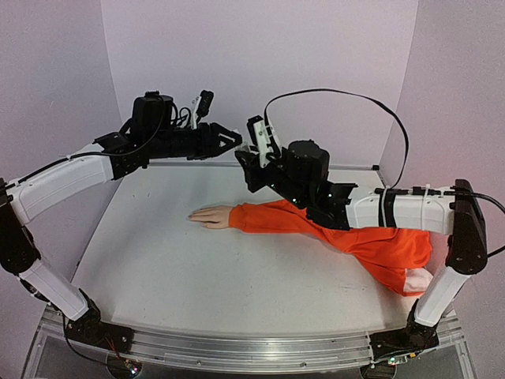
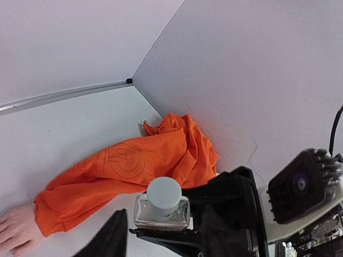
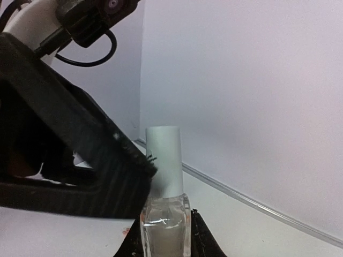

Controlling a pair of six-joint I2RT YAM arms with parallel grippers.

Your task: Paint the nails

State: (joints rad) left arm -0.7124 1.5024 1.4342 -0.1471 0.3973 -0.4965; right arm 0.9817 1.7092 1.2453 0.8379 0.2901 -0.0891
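1. Grey-white worktop (image 1: 158,260) fills the middle of the top view, with pale walls behind it.
2. An orange sleeve (image 1: 316,225) lies across the worktop from the right edge toward the centre of the frame.
3. The pale mannequin hand (image 1: 211,215) sticks out of the sleeve's left end and lies flat just left of centre.
4. The left gripper (image 1: 234,140) hangs in the upper centre. In the right wrist view 1 black finger sits at the bottle cap's left side. I cannot tell how wide its jaws stand.
5. The right gripper (image 3: 166,243) is closed on a small clear bottle (image 3: 165,225), upright at the bottom centre of its own view.
6. The bottle's pale cap (image 3: 164,160) is still on.
7. The nails (image 1: 192,215) are at the hand's leftmost fingertips, too small to make out, well below both grippers in the frame.
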